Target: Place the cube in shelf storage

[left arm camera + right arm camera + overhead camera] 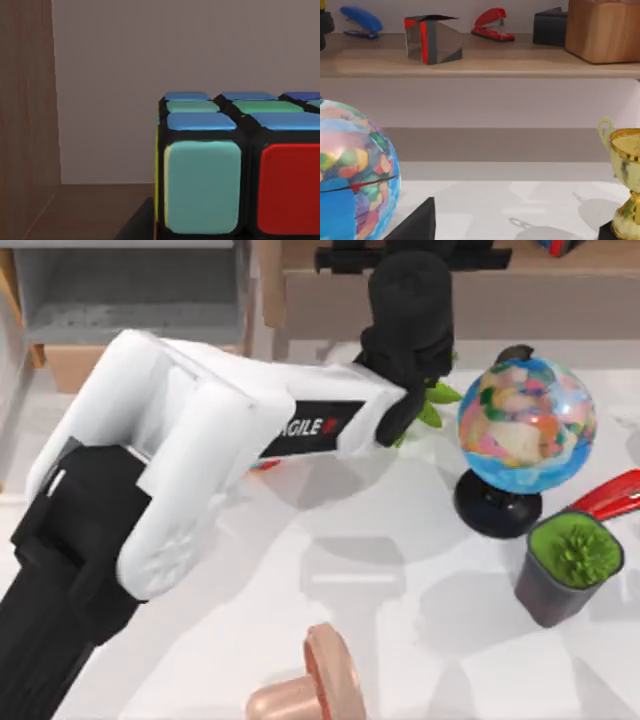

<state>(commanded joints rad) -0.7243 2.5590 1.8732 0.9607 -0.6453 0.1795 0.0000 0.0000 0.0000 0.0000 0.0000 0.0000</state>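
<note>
Black-gridded, the cube shows blue and green squares on top, pale teal and red in front. It sits level and square, inside the shelf storage at the table's far side. Whether the left end effector clamps it, I cannot tell.

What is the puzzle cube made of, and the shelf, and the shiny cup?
The cube looks like plastic: a black frame with smooth, rounded colored squares. The shelf looks like light wood with a matte finish and a faint grain. The trophy cup looks like polished gold metal, since it gleams, though it could be painted plastic.
</note>
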